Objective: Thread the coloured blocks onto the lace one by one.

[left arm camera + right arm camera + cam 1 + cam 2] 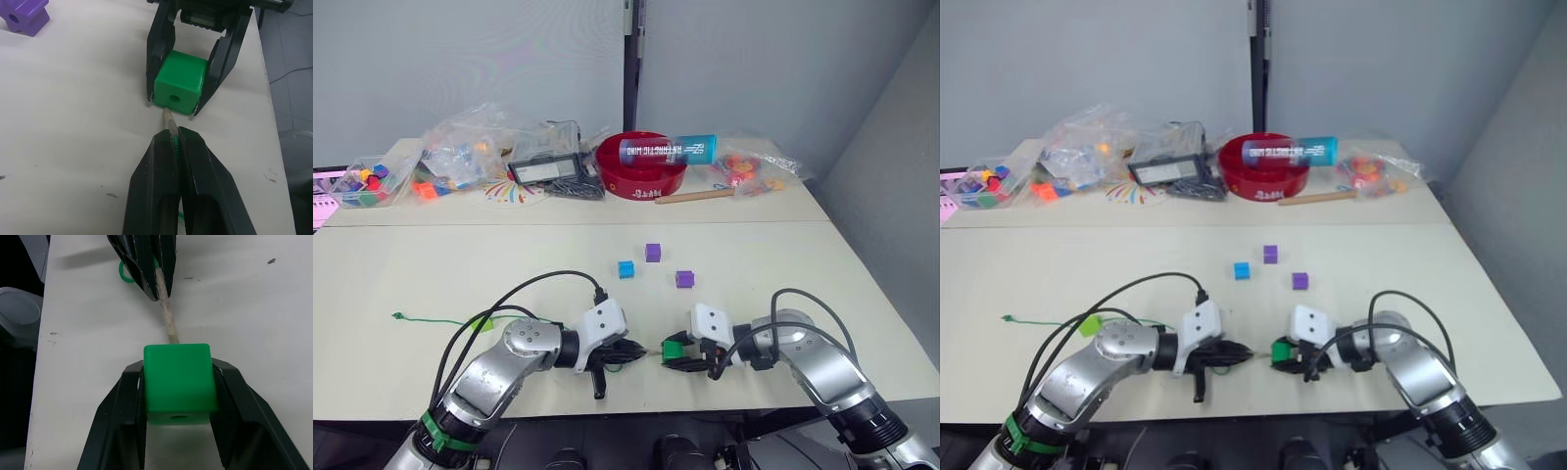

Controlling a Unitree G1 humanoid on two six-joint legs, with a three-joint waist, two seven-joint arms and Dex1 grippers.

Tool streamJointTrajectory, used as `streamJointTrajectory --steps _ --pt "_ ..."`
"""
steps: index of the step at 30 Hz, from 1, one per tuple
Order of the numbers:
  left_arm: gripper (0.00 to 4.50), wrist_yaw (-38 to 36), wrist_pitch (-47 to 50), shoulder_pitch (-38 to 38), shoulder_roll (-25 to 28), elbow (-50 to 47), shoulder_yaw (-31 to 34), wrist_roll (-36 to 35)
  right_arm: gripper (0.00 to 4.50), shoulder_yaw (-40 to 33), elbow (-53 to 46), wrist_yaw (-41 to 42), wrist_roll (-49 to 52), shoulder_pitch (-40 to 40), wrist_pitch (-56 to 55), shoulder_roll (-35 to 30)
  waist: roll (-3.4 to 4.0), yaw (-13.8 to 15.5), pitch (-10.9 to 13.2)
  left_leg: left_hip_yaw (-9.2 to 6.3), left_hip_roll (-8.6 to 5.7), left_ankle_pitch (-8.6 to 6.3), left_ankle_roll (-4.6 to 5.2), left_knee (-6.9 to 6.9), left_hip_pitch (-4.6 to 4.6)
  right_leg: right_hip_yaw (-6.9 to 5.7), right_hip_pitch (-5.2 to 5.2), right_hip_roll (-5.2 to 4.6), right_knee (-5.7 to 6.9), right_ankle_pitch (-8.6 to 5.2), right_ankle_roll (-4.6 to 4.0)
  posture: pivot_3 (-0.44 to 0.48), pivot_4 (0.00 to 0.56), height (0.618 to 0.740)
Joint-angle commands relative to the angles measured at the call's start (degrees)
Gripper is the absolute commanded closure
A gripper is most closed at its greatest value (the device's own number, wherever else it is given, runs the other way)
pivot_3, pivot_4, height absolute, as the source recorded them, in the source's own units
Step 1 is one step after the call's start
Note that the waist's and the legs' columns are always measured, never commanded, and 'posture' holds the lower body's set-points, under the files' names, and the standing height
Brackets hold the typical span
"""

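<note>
Pinching the lace [174, 144] tip, the left gripper [171, 132] meets the right gripper's [178, 382] clamped green block [179, 88]; three blocks wait unthreaded.

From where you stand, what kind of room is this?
Probably a lab or office test space: a plain pale table against grey partition panels, with clear bags of toy pieces and a red bowl along the back.

Both arms low over the table's near edge, forearms angled inward, grippers tip to tip. Left gripper [172, 138] pinched tight on the lace [169, 120]; right gripper [180, 382] clamped around a green block [179, 380]
</note>
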Motion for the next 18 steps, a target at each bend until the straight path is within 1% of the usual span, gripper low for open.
streamJointTrajectory --steps 1,7,12,18 --pt "4.50 -0.28 -0.61 -0.65 -1.28 -0.36 -1.46 -0.72 3.32 1.83 -1.29 -1.02 -0.01 0.46 1.78 1.24 0.00 -0.06 0.00 0.00 0.00 0.00 0.00 0.00 0.00 0.00 0.00 0.00 0.00 0.00 0.00 0.000 0.150 0.731" --pt "4.50 -0.93 -1.92 -0.25 -1.03 1.20 -2.29 -0.01 3.32 1.37 -2.67 -2.19 0.60 0.62 3.27 2.46 0.00 -0.19 -0.01 0.00 0.00 0.00 0.00 0.00 0.04 0.01 0.02 0.01 0.01 0.03 0.02 0.000 0.150 0.731" --pt "4.50 -2.47 -4.39 1.16 1.21 2.62 -2.55 0.97 3.32 0.28 -2.50 -2.88 0.77 2.53 2.39 2.29 0.00 -0.21 -0.01 0.00 0.01 0.00 0.00 0.00 0.05 0.02 0.02 0.03 0.01 0.04 0.05 0.000 0.150 0.731" --pt "4.50 -3.19 -4.20 3.15 1.43 0.79 1.80 -2.92 3.32 -0.31 0.46 -2.56 0.18 5.37 -2.12 1.37 0.00 -0.22 0.00 0.01 0.02 0.00 0.00 0.00 0.00 0.02 -0.04 0.03 0.00 0.05 0.04 0.000 0.150 0.731"
